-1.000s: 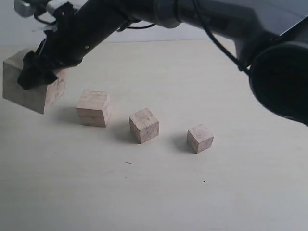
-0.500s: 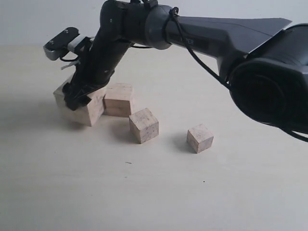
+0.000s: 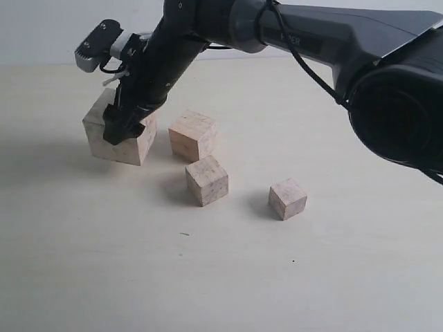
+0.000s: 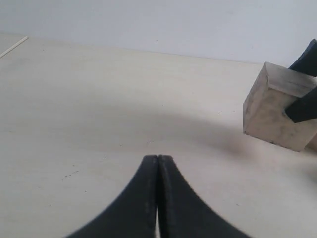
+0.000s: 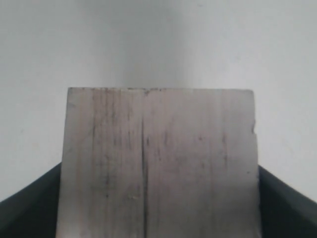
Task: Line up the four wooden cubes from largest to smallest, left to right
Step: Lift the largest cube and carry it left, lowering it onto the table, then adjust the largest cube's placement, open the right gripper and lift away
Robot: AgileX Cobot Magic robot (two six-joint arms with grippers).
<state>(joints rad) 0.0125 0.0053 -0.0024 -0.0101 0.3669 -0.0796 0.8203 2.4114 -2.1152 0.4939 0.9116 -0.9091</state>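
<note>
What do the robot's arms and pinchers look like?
The right arm is a smooth dark grey tube with big round black joints and a black cable looping along it. A small silver box sits near its wrist. The right gripper and the left gripper have curved black fingers.

Pale beige tabletop (image 3: pixel 228 283), plain light wall (image 3: pixel 34 31) behind it. Short dark mark (image 3: pixel 185 234) and tiny speck (image 3: pixel 293 261) lay on surface, apart. Thin white strip (image 4: pixel 14 45) lay near tabletop's far edge.
</note>
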